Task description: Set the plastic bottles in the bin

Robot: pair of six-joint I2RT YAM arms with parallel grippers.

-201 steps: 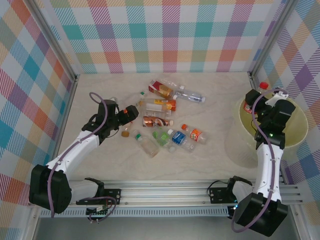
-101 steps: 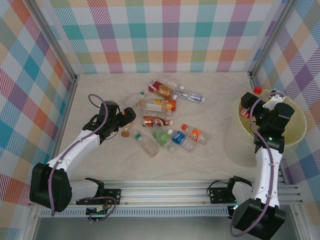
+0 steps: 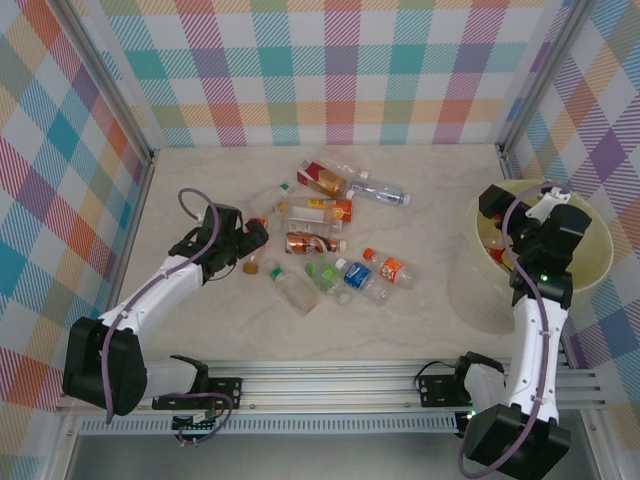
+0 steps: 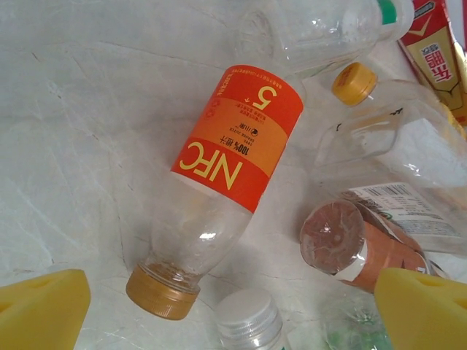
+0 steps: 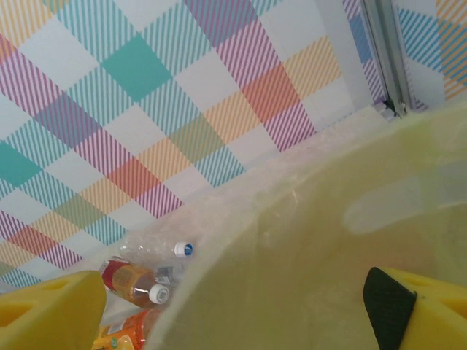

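Several plastic bottles (image 3: 330,235) lie scattered in the middle of the table. My left gripper (image 3: 254,236) hovers open over the pile's left edge. In the left wrist view its yellow fingers (image 4: 40,310) straddle, without touching, an orange-labelled bottle (image 4: 237,149) with a brown cap and a white-capped bottle (image 4: 248,324). My right gripper (image 3: 495,212) stands open over the far-left rim of the pale yellow bin (image 3: 580,265), with nothing between its fingers (image 5: 47,313). A red-labelled bottle (image 3: 491,245) lies inside the bin.
Checked walls close in the table on the left, back and right. The bin's translucent wall (image 5: 328,255) is close in front of the right wrist camera. A brown-labelled bottle (image 4: 365,251) and clear bottles (image 4: 394,146) crowd the left gripper's right side.
My right gripper has opened and the red-capped bottle it held has dropped into the bin. The left gripper has shifted slightly down and toward the front, still open.
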